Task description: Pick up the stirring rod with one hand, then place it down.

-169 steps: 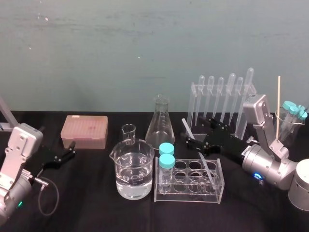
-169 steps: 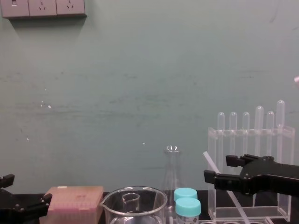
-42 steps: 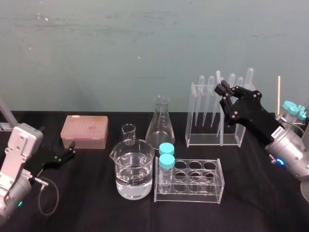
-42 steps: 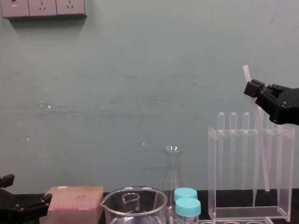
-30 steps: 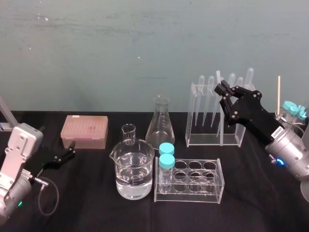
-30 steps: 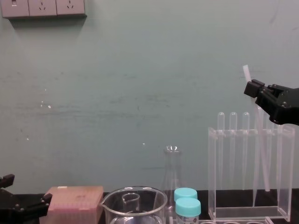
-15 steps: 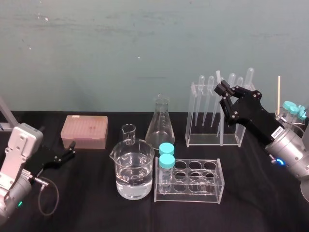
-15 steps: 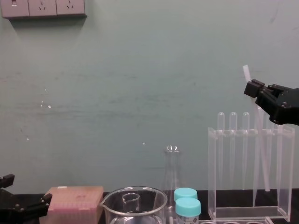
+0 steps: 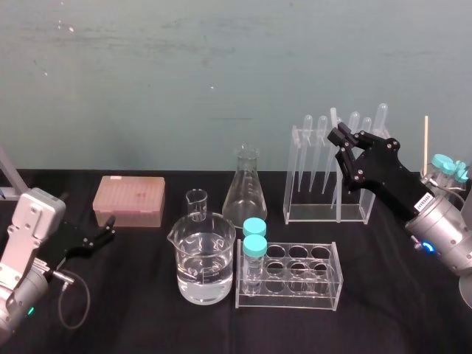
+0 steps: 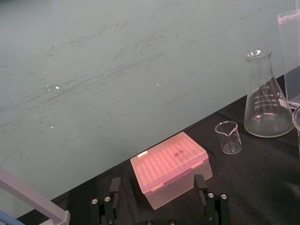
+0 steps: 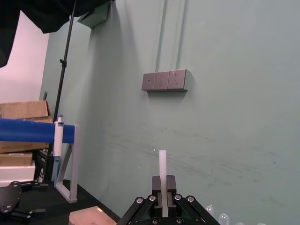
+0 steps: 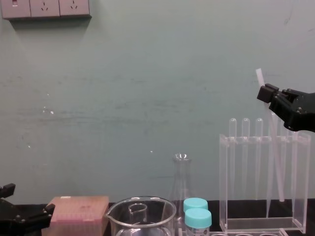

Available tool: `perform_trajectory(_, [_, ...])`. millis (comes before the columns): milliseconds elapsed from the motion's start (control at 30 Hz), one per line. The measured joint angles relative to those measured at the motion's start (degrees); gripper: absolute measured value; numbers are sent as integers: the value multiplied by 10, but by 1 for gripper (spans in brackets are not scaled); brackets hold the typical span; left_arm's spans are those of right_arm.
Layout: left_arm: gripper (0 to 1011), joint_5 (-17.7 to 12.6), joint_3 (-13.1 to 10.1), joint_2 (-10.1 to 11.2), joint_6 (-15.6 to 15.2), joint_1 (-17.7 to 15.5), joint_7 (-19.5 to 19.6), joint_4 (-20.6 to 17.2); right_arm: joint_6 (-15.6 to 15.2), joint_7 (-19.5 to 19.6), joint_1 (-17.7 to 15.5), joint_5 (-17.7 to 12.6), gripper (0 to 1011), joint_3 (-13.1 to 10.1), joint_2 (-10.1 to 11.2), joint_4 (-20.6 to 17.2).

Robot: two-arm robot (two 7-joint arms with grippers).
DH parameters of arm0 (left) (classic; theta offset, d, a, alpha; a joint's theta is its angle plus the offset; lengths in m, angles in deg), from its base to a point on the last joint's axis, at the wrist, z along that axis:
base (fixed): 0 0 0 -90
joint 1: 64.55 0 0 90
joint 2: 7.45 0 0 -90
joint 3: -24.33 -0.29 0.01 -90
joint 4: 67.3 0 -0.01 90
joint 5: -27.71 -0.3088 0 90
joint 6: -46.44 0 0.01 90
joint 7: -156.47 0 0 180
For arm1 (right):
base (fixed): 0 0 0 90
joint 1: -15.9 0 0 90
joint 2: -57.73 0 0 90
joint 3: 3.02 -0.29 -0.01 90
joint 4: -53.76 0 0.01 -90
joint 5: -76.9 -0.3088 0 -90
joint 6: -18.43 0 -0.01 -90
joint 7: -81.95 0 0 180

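Right gripper (image 9: 341,140) (black, angular, two short blocky fingers) is up in the air at the right rear of the black-covered table (image 9: 147,310), about level with the top of the tall clear acrylic pipette rack (image 9: 317,215). Its fingers are pressed together on the long thin translucent-white stirring rod (image 12: 274,162), pinching it near the upper end. A short stub sticks out above the fingertips, plain in the right wrist view.

Rod is near upright but tilted — top leans toward the robot's left, lower end toward its right. The lower end hangs above the table surface and overlaps the pipette rack in the chest view. Can't tell whether it touches the rack or the bulb-topped clear pipettes (image 9: 322,144) standing in it.

Left gripper (image 9: 109,228) sits low at the left side of the table, fingers spread wide with nothing between them, pointed at the pink translucent plastic tip box (image 9: 129,200) close ahead.

Centre of table:
- large glass beaker (image 9: 205,259), part-filled with clear liquid
- small empty glass beaker (image 9: 196,203) just behind it
- clear conical flask (image 9: 245,190) to the right of the small beaker
- low clear tube rack (image 9: 295,299) — right of the large beaker, two teal-capped tubes (image 9: 254,236) at its left end
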Motion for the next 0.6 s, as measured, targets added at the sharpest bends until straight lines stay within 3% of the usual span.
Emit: perform_trajectory(600, [1000, 0, 0, 0, 0, 0, 0, 0, 0, 0, 0, 0, 57, 0, 0, 0])
